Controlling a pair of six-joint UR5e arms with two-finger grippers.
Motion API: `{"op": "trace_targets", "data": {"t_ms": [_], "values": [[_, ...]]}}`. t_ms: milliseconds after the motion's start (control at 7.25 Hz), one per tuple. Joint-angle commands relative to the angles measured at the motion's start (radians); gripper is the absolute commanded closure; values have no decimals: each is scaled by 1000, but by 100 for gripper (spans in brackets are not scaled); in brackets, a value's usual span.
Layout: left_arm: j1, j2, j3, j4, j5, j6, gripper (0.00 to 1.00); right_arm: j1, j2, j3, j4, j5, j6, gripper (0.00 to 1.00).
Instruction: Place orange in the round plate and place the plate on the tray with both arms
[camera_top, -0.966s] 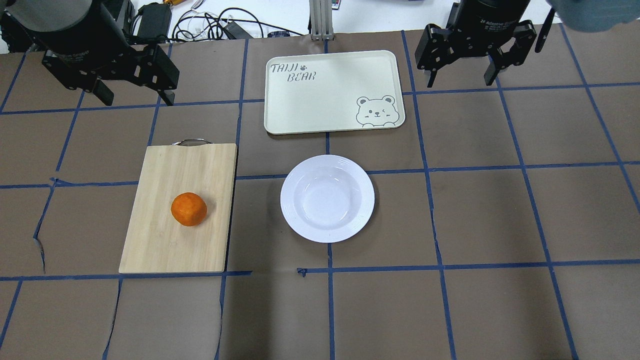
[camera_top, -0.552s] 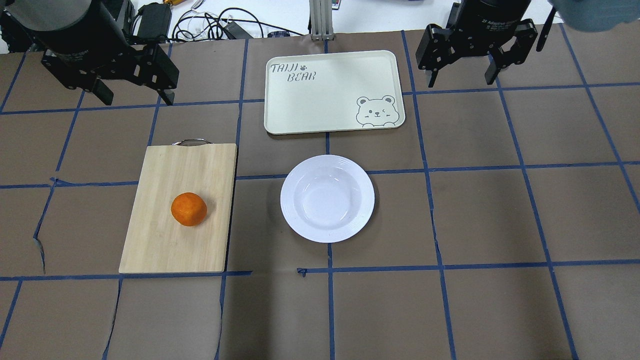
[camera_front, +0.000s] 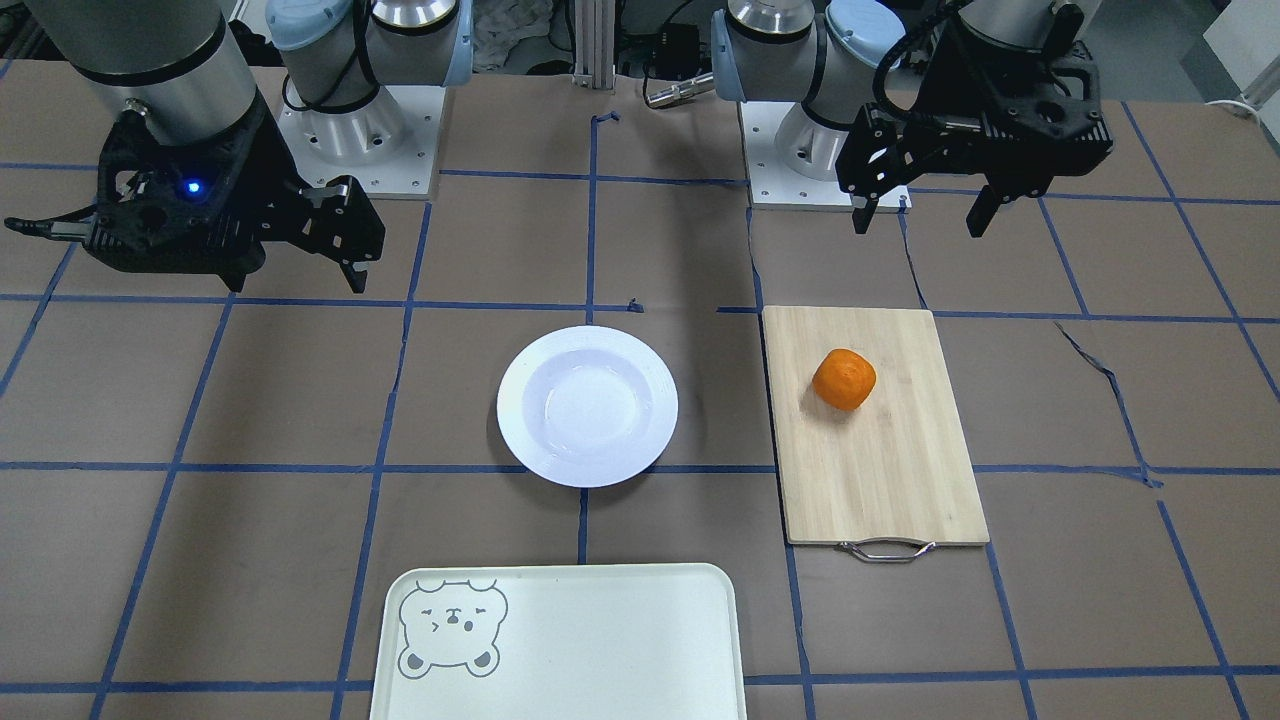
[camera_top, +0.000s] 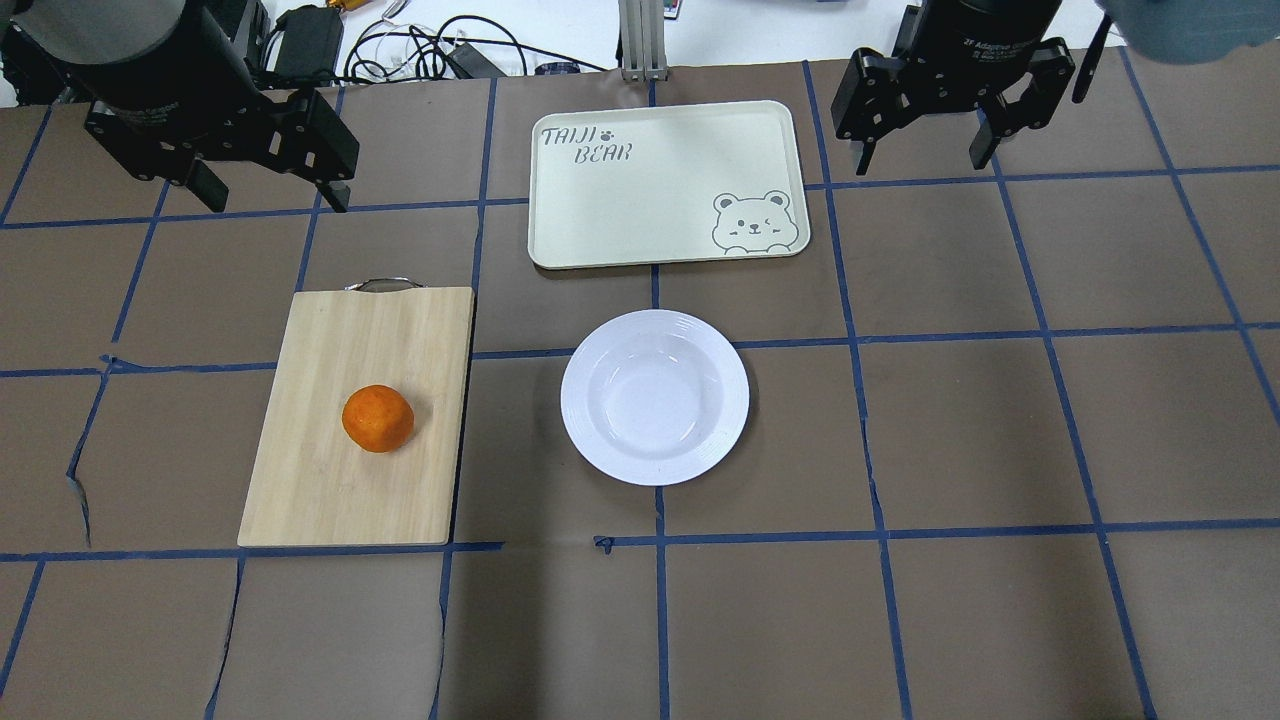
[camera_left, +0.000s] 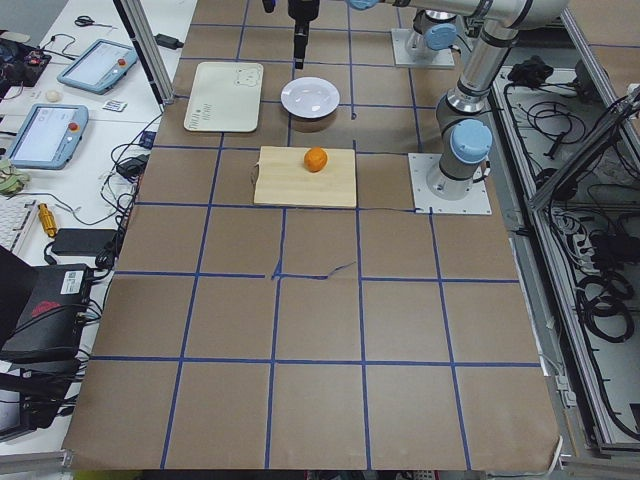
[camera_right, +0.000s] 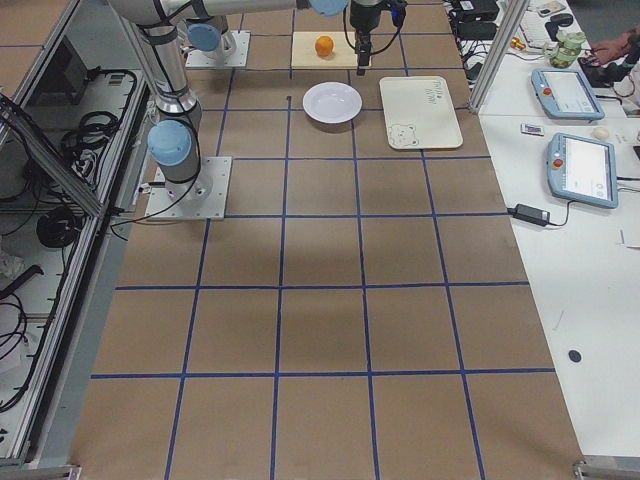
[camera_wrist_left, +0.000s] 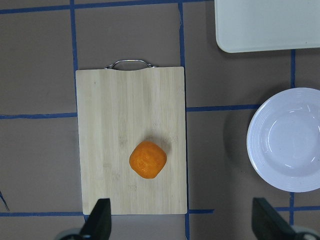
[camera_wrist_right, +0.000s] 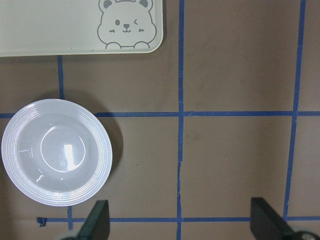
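The orange (camera_top: 378, 419) (camera_front: 844, 379) (camera_wrist_left: 148, 159) lies on a bamboo cutting board. To its right on the brown table stands the white round plate (camera_top: 655, 397) (camera_front: 587, 405) (camera_wrist_right: 56, 151), with nothing in it. Beyond the plate lies the cream tray (camera_top: 660, 190) (camera_front: 600, 640) with a bear face in one corner. My left gripper (camera_top: 277, 190) (camera_wrist_left: 182, 222) hangs open, high above the table behind the board. My right gripper (camera_top: 922, 155) (camera_wrist_right: 181, 222) hangs open to the right of the tray. Neither gripper holds or touches anything.
The cutting board (camera_top: 330, 480) has a metal handle (camera_top: 383, 284) on its far edge. Blue tape lines grid the brown table cover. Cables (camera_top: 420, 50) lie past the table's far edge. The arm bases (camera_front: 350, 130) stand at the robot's side of the table.
Both grippers have barely shifted. Orange, plate, tray and board lie where they were.
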Motion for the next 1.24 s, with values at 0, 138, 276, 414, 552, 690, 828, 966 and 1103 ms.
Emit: {"op": "trace_targets", "data": {"t_ms": [0, 138, 276, 414, 552, 690, 828, 966, 1103], "values": [[0, 2, -3, -2, -1, 0, 0, 0, 0, 0, 0, 0, 0, 0], [0, 2, -4, -11, -1, 2, 0, 0, 0, 0, 0, 0, 0, 0], [-2, 1, -6, -15, -3, 41, 0, 0, 0, 0, 0, 0, 0, 0], [0, -8, -9, -17, -4, 93, 0, 0, 0, 0, 2, 0, 0, 0], [3, -13, -39, -20, 3, 157, 0, 0, 0, 0, 2, 0, 0, 0], [3, 1, -110, -24, 13, 266, 0, 0, 0, 0, 2, -2, 0, 0], [11, -2, -180, -14, 54, 363, 0, 0, 0, 2, 2, 0, 0, 0], [9, -13, -245, -12, 72, 430, 0, 0, 0, 2, 2, 0, 0, 0], [9, -30, -304, 9, 97, 507, 0, 0, 0, 2, 0, 0, 0, 0]]}}
